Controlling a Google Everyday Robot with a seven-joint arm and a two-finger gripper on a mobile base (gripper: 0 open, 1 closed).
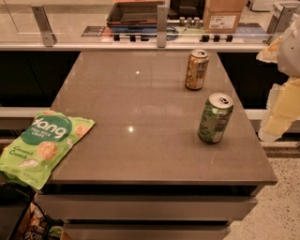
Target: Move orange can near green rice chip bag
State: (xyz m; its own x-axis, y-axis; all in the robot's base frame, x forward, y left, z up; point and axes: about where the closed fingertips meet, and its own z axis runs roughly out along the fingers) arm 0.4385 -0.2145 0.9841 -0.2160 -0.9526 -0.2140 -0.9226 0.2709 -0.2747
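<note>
The orange can (pixel 197 70) stands upright at the far right of the grey table (pixel 140 140), with a pale label panel and a silver top. The green rice chip bag (pixel 41 143) lies flat at the table's near left corner and hangs a little over the left edge. My gripper (pixel 276 115) shows at the right edge of the view as a pale white and yellow shape, off the table's right side. It is to the right of both cans and touches neither. Nothing is in it.
A green can (pixel 215 117) stands upright on the right side, nearer than the orange can. A glass partition with metal posts (pixel 161 21) runs behind the table. A cardboard box (pixel 222 16) and a dark tray (pixel 133 13) sit beyond it. More snack bags (pixel 35 227) lie low at front left.
</note>
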